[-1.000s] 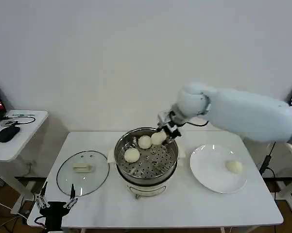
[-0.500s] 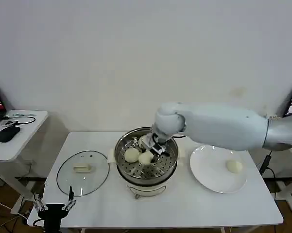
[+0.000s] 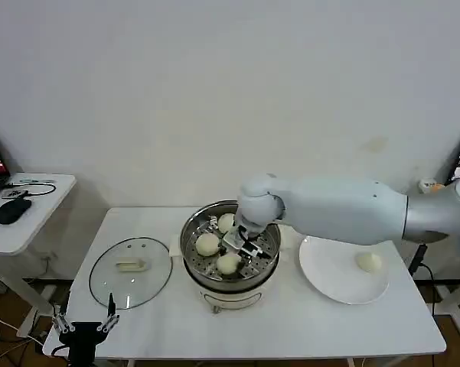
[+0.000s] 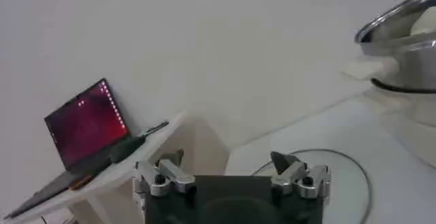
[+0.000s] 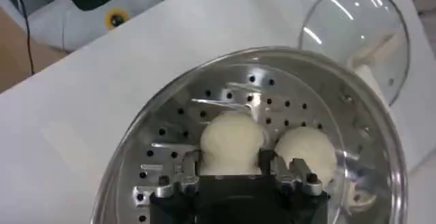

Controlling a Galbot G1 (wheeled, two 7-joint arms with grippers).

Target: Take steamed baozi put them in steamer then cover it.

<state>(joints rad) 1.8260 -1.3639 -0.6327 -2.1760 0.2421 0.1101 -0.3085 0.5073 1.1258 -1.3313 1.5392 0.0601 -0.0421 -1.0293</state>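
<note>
Baozi (image 5: 233, 142) between right pincer (image 5: 231, 167) fingers, in steamer (image 5: 170, 116).

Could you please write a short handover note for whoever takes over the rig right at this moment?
Right gripper: down inside the steamer, shut on a baozi that sits on or just above the perforated tray; not let go yet.
Left gripper: open, parked well above the table's front left corner.
Done: two other baozi already lie in the steamer.
Left: release this bun, fetch the last baozi from the white plate, then take the cover, lying flat on the table left of the steamer, and close the steamer.
</note>
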